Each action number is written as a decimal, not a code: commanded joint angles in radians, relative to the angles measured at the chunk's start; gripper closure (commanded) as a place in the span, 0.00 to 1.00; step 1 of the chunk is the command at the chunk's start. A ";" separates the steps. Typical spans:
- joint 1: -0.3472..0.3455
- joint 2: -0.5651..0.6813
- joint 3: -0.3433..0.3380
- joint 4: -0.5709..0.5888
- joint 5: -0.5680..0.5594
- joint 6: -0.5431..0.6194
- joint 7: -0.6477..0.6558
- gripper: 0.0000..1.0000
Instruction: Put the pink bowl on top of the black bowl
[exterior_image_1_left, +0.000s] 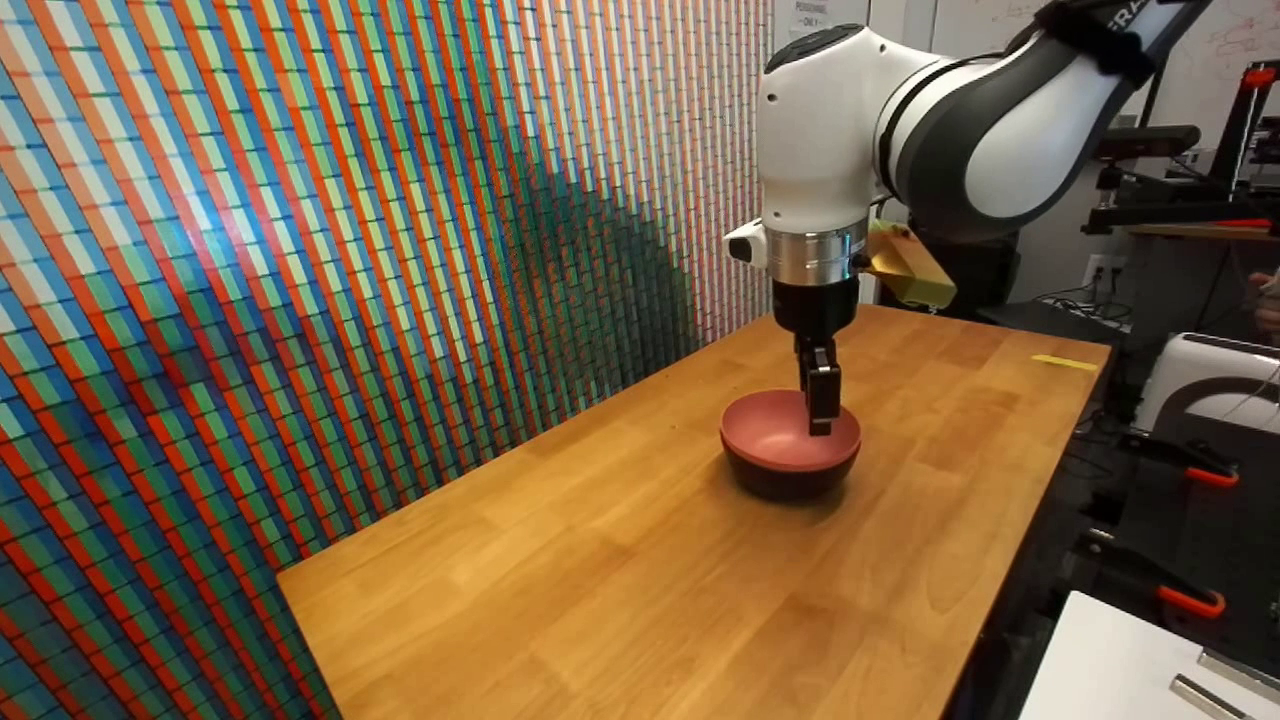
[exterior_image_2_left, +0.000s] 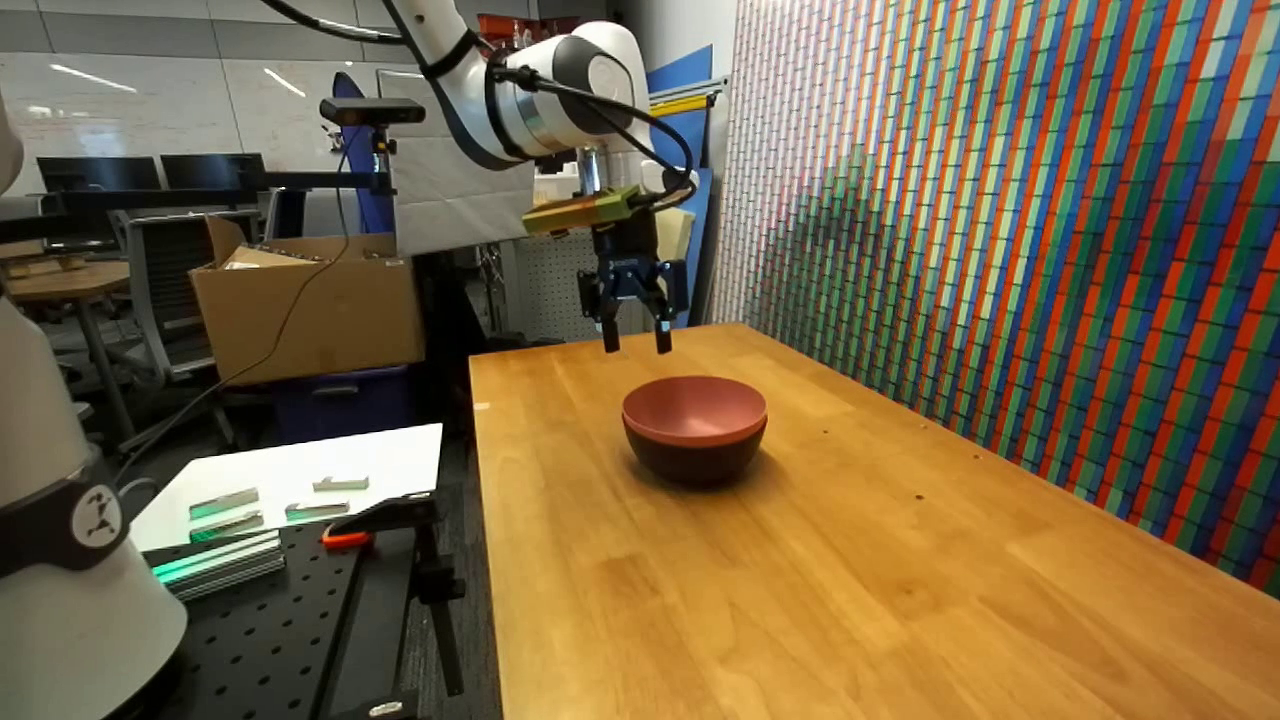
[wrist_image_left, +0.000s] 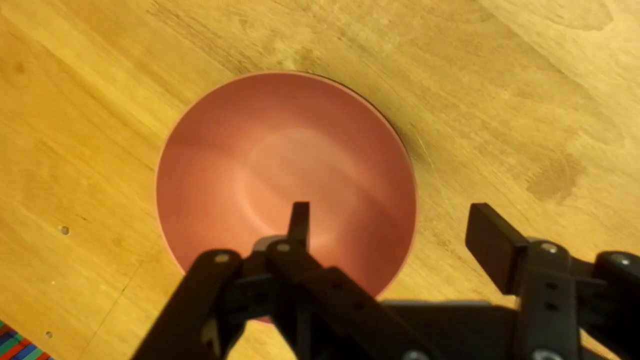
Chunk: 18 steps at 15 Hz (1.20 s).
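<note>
Hovering end effector (exterior_image_2_left: 637, 343): your jaws stand wide, above and clear of the pink bowl (exterior_image_2_left: 695, 412)
Black bowl (exterior_image_2_left: 692, 463): carries pink bowl

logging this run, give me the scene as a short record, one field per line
pink bowl: resting in the black bowl, open side up
black bowl: upright on the wooden table, its inside hidden by the pink bowl
gripper: open, holding nothing, raised clear of both bowls
backdrop: multicoloured wall along the table; cardboard box beyond it in an exterior view
task status: pink bowl is on top of the black bowl, so it looks done
</note>
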 joint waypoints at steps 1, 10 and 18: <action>-0.042 -0.055 0.015 -0.005 0.160 -0.032 -0.094 0.00; -0.147 -0.265 -0.052 0.036 0.448 -0.164 -0.264 0.00; -0.208 -0.359 -0.153 0.098 0.423 -0.275 -0.257 0.00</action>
